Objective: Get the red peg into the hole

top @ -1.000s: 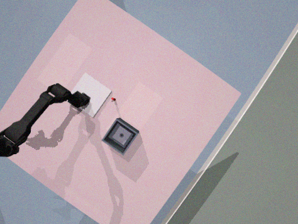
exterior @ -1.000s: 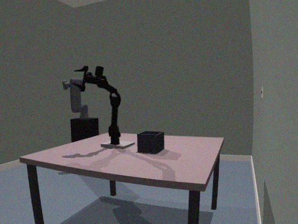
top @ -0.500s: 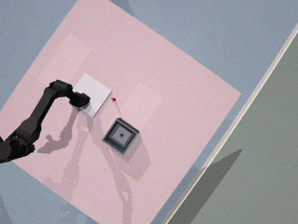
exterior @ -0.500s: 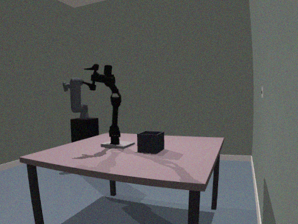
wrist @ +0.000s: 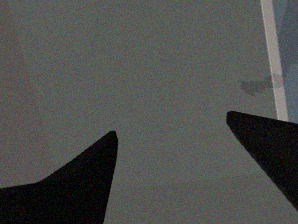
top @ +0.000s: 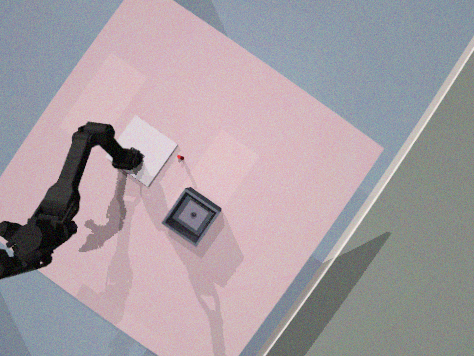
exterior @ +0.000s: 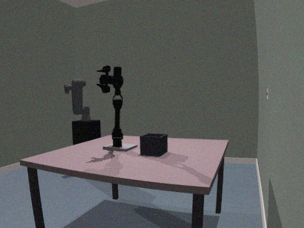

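The red peg (top: 180, 157) is a tiny red spot on the table, between the arm's white base plate and the box; it cannot be made out in the exterior view. The dark open box (top: 170, 228) (exterior: 154, 145) stands on the table. A lighter plate (top: 186, 221) with a dark hole at its middle shows inside it. My gripper (exterior: 99, 77) (wrist: 171, 125) is open and empty, high above the table and far from peg and box. In the top view the hand reaches the left edge and its fingertips are unclear.
The arm stands on a white base plate (top: 155, 150) (exterior: 128, 146) on the pink table (top: 300, 165) (exterior: 160, 173). A grey robot arm (exterior: 77, 97) on a black pedestal (exterior: 86, 131) shows behind the table. Walls fill the background.
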Robot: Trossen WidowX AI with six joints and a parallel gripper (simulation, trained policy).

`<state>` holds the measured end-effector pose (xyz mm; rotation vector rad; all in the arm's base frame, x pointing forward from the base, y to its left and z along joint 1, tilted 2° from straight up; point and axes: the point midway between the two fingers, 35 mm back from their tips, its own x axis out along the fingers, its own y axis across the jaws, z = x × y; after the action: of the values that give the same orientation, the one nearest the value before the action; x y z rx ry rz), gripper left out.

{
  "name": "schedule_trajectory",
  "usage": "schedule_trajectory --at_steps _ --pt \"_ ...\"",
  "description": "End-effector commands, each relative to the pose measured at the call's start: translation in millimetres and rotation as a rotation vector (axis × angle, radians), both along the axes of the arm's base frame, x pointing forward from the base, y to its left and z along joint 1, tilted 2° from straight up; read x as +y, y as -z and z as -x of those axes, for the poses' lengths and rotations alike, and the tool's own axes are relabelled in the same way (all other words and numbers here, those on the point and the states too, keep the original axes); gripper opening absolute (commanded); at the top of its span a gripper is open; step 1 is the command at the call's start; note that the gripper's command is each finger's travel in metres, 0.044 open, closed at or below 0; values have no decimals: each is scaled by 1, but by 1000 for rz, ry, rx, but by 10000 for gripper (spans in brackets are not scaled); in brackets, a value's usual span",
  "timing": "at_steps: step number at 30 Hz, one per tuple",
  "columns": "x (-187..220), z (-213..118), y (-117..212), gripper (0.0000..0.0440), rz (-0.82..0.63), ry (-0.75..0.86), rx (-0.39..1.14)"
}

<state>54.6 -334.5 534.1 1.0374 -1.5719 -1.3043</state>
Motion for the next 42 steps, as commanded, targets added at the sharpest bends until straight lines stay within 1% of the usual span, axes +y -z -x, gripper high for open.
schedule_trajectory --at_steps 1,21,31,42 --pt "5 -16 5 440 -8 -70 -24" --pt "51 -113 35 440 -102 -511 -174" --pt "83 -155 56 440 -192 -713 -230" --pt "125 -194 83 440 -322 -919 -268"
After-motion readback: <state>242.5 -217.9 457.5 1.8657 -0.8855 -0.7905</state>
